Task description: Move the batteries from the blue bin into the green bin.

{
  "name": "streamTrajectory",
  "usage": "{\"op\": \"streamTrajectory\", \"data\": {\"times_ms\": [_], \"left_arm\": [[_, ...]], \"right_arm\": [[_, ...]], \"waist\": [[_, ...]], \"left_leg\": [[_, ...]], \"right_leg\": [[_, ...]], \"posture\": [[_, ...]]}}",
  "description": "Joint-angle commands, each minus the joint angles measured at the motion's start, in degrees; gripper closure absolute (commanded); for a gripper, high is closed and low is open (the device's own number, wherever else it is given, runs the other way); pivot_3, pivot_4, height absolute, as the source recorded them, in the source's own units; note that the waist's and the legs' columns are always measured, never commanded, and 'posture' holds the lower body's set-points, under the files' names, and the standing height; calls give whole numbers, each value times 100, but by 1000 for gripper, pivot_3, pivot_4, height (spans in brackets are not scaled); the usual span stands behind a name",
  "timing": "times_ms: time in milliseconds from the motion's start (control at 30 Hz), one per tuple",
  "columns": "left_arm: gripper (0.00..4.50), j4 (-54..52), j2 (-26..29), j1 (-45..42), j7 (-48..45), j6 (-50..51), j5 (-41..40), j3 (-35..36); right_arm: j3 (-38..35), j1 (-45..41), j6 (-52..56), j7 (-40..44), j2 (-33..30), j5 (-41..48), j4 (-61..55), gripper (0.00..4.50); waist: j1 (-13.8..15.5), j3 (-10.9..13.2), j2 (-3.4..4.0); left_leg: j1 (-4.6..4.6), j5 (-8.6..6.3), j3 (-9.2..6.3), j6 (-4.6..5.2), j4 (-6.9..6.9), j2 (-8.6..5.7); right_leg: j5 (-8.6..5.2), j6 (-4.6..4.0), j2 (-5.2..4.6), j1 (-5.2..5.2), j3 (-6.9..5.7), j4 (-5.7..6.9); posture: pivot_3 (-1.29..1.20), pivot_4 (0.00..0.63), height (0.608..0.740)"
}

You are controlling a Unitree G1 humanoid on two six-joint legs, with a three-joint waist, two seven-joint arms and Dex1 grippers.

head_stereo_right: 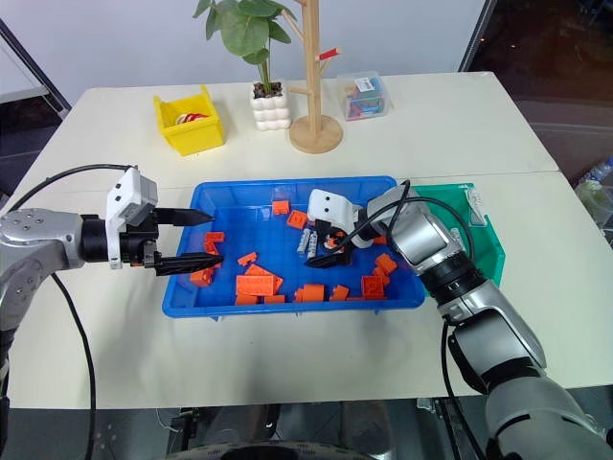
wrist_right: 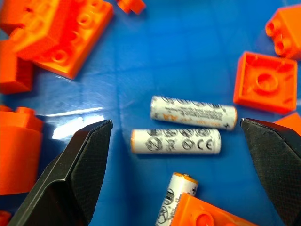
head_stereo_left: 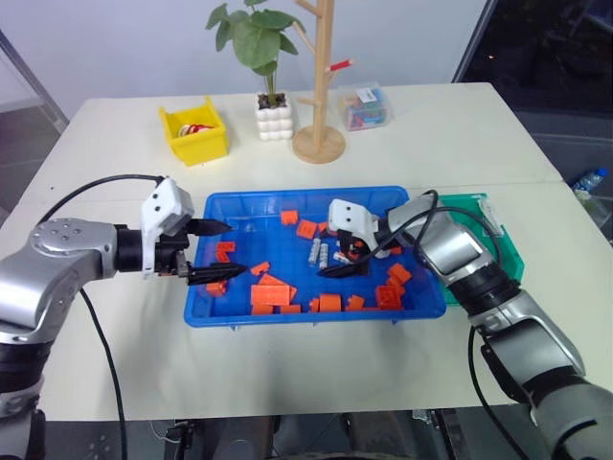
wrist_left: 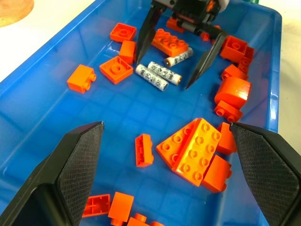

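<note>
Batteries (wrist_right: 176, 141), three white cylinders with orange ends, lie in the blue bin (head_stereo_left: 239, 203) among orange bricks (wrist_left: 195, 148); one reads "AA", another "CE"; right gripper (wrist_right: 176, 155) spread above them; left gripper (head_stereo_left: 218, 251) spread.

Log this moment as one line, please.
right gripper: open, over three silver-grey cylindrical batteries | left gripper: open, empty | large shallow blue plastic bin: batteries inside | teal-green plastic bin: awaiting batteries

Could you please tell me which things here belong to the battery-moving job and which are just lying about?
Belong to the job:
batteries
blue bin
green bin
right gripper, open over the batteries

Just lying about:
orange bricks
yellow bin
potted plant
wooden stand
clear box
</note>
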Motion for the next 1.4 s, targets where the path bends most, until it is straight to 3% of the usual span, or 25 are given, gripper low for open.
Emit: {"op": "streamTrajectory", "data": {"times_ms": [33,333,433,533,567,1100,1167,1267,1400], "left_arm": [[0,-178,0,-82,44,-5,-81,80],[0,-252,-125,-57,219,0,-78,101],[0,-271,-144,-51,262,5,-79,119],[0,-290,-139,-44,282,15,-92,138],[0,-299,-134,-41,286,19,-100,147],[0,-199,-203,-93,312,-45,-44,60],[0,-207,-220,-84,322,-39,-43,62],[0,-226,-230,-49,338,-33,-41,78],[0,-233,-246,-31,374,-29,-41,83]], "right_arm": [[-61,-87,-129,-92,152,-90,168,23],[-100,-270,-218,-208,409,-230,669,23],[-94,-248,-236,-176,404,-245,689,721],[-88,-215,-235,-140,383,-246,643,2199],[-89,-210,-235,-138,380,-251,631,2213],[-283,-351,139,-179,415,-136,205,2212],[-246,-314,139,-148,385,-167,179,1164],[-237,-328,166,-202,403,-212,187,52],[-219,-404,218,-202,462,-211,169,52]], "waist": [[1,0,0],[3,0,-1],[2,0,-1],[3,0,-1],[3,0,-1],[3,0,-1],[1,0,-1],[2,0,-1],[2,0,-1]], "left_leg": [[0,0,0,0,0,0],[2,0,0,-1,0,0],[3,0,0,-1,0,0],[3,0,0,-1,0,0],[3,0,0,-1,1,0],[2,1,0,-1,0,0],[2,1,0,-1,0,0],[2,1,0,-1,0,0],[2,0,0,-1,0,0]], "right_leg": [[0,0,0,0,0,1],[1,-1,0,2,0,1],[1,-1,0,2,0,2],[1,-1,0,2,0,2],[1,-1,0,2,0,2],[1,-1,0,2,0,1],[1,-1,0,2,0,2],[1,-1,0,1,0,1],[1,-1,1,1,0,1]], "posture": [[0,150,740],[0,150,740],[0,150,740],[0,150,740],[0,150,740],[0,150,740],[0,150,740],[0,150,740],[0,150,740]]}}
